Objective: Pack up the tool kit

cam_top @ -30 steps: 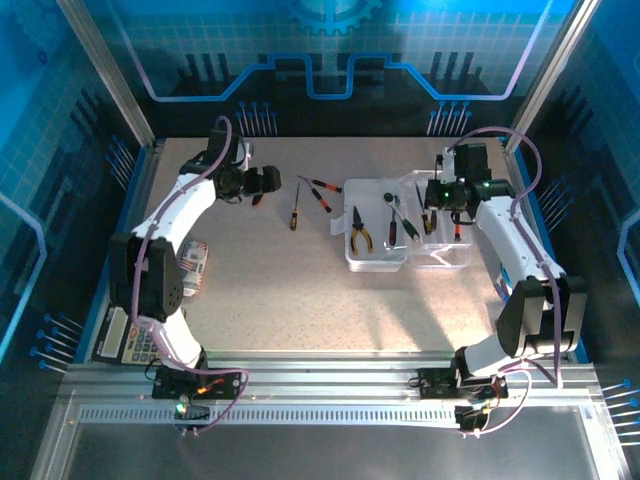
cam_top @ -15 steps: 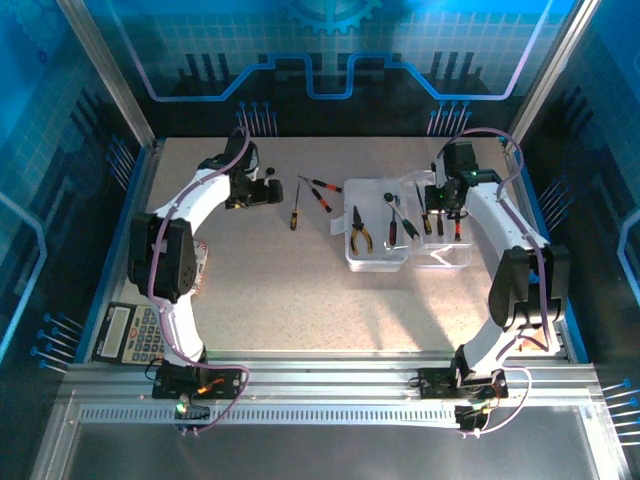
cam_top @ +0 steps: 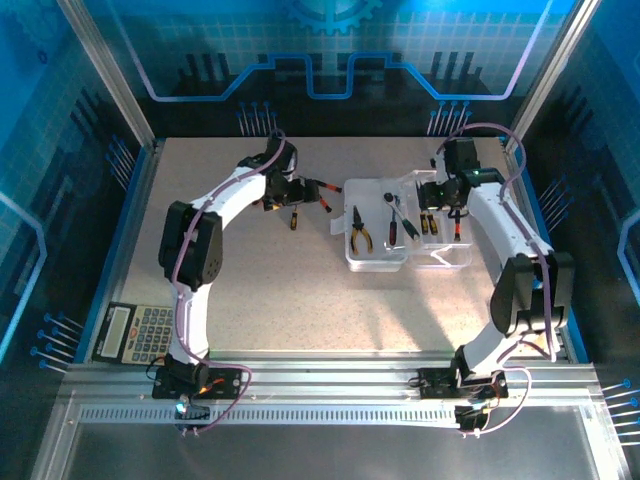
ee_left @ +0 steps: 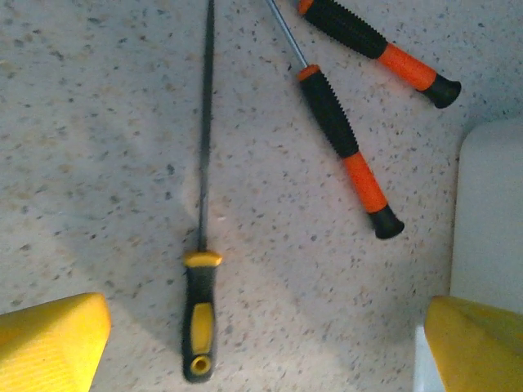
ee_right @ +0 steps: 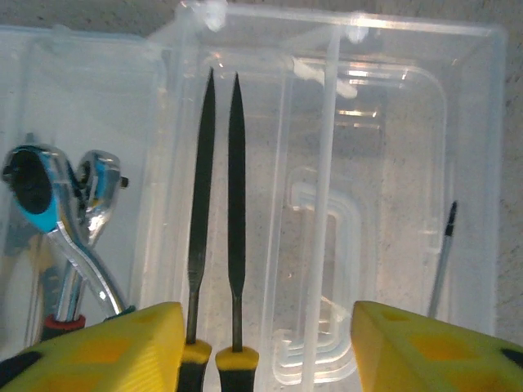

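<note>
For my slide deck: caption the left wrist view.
Open left gripper above a yellow-handled tool, two orange-handled screwdrivers beside it on the table.

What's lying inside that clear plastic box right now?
Yellow-handled pliers, shiny wrenches and a red screwdriver on one side; two thin files on the other. The right claw hides that side's far corner.

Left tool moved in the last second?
Yes. The left tool has shifted right, toward the clear case, and now hangs open over the yellow/black screwdriver on the table.
</note>
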### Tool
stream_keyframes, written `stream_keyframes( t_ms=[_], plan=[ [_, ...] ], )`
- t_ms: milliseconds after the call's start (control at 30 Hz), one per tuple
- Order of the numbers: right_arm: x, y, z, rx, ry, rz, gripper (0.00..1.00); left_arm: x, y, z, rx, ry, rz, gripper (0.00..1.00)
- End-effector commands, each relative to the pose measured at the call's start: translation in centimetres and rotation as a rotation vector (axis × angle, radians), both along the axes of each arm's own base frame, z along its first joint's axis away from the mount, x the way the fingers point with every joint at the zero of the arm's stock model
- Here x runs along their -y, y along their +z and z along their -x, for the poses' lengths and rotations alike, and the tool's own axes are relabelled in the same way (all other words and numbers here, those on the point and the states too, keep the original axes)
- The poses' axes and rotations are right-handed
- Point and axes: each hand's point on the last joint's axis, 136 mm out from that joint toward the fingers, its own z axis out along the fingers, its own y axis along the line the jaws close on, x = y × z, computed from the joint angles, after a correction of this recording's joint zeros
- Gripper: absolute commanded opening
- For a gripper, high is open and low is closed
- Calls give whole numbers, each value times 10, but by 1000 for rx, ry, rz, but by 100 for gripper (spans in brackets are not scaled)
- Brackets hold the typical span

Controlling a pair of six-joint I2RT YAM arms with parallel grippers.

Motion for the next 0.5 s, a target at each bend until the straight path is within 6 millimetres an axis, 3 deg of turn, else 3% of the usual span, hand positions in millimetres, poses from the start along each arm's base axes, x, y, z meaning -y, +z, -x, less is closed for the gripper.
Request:
stream_keyframes(
  t_ms=[0,167,467],
  plan=[
    [-10,24,12,50,35,-16,62,5,-4,-11,-23,70,-48,99],
    [-15,32,18,83,47,-40,65,15,-20,-26,-32,57,-136,95],
    [-16,33,25,96,57,-44,67,15,-45,-40,-37,14,-349,84]
  ],
)
